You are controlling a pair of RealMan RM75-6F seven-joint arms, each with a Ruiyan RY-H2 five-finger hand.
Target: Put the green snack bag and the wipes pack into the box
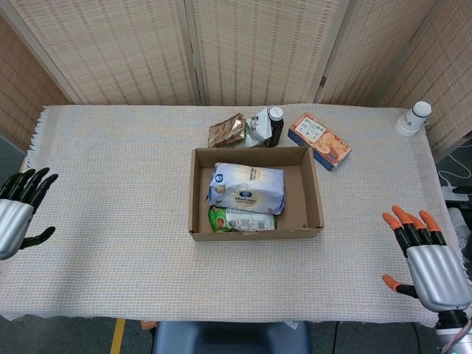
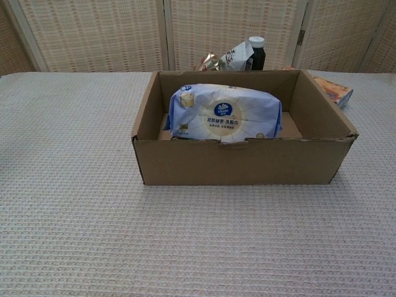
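The cardboard box (image 1: pixel 313 193) (image 2: pixel 241 162) stands in the middle of the table. Inside it the blue-and-white wipes pack (image 1: pixel 247 187) (image 2: pixel 226 113) lies partly on top of the green snack bag (image 1: pixel 242 219), which sits along the box's near wall. The chest view hides the snack bag behind that wall. My left hand (image 1: pixel 16 215) hovers at the far left edge of the table, fingers spread and holding nothing. My right hand (image 1: pixel 426 262) is at the near right corner, also spread and empty. Neither hand shows in the chest view.
Behind the box lie a brown foil bag (image 1: pixel 226 130), a silver pouch (image 1: pixel 259 125) and a dark bottle (image 1: pixel 276 124). An orange snack carton (image 1: pixel 318 140) sits right of them. A white cup (image 1: pixel 413 118) stands at the far right corner.
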